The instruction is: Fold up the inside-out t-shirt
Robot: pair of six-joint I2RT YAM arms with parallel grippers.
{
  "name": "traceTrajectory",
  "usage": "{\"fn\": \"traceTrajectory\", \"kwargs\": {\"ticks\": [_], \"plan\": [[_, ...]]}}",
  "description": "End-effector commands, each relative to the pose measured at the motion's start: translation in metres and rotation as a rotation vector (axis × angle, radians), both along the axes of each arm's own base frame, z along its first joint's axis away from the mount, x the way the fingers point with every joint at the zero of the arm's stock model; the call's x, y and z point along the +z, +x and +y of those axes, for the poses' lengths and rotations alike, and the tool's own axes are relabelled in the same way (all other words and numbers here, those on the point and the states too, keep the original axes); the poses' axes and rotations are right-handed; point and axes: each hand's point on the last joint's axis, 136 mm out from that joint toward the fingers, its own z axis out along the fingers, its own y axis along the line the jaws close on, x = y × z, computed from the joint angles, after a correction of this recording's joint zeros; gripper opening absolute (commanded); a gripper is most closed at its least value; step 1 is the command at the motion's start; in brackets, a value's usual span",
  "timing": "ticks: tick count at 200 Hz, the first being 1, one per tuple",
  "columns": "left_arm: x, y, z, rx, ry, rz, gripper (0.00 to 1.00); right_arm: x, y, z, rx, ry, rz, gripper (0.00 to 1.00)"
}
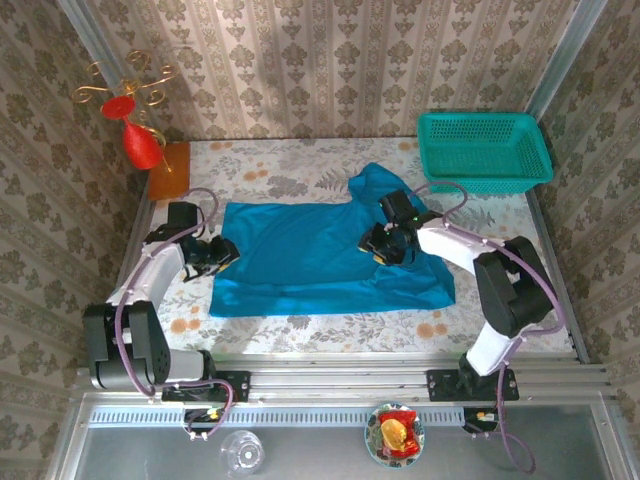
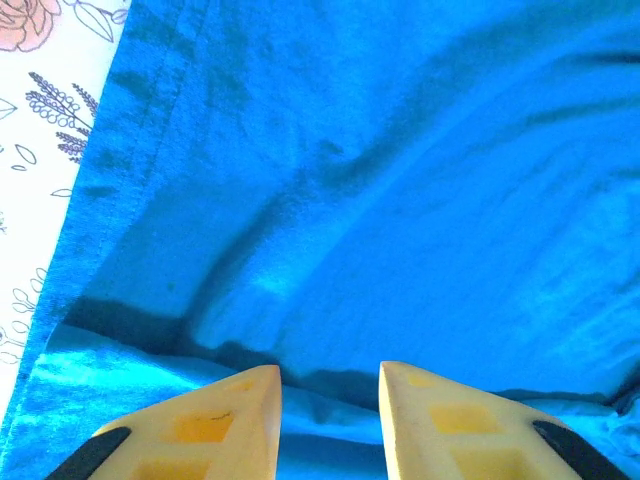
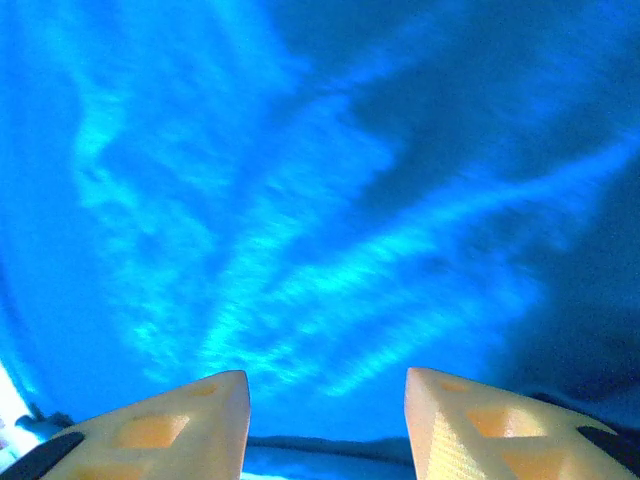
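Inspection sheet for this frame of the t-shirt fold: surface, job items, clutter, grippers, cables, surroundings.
Surface: floral tablecloth, lying flat.
Job's things: blue t-shirt spread mid-table, a sleeve pointing toward the far side.
Clutter: teal basket far right; orange block and red ornament far left; glass and dish beyond the near rail.
Grippers: left gripper at the shirt's left edge, jaws apart; right gripper over its right part, jaws apart.
Cables: cables looped along both arms.
Surroundings: patterned wallpaper on three sides.

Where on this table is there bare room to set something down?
Free: the strip between t-shirt and table's front edge; the back strip between orange block and teal basket. Crowded: the middle, left gripper and right gripper on the shirt.
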Motion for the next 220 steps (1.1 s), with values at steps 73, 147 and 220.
{"fn": "traceTrajectory", "kwargs": {"ticks": [73,147,220], "plan": [[0.0,-0.007,0.003,-0.008,0.0,0.01,0.32,0.0,-0.058,-0.077,-0.021,-0.242,0.106,0.57],[0.0,-0.008,0.003,-0.013,0.006,0.011,0.33,-0.023,-0.032,-0.069,-0.074,-0.093,0.083,0.73],[0.004,-0.007,0.005,-0.004,0.009,0.001,0.33,0.021,0.041,-0.033,-0.035,0.095,-0.126,0.73]]}}
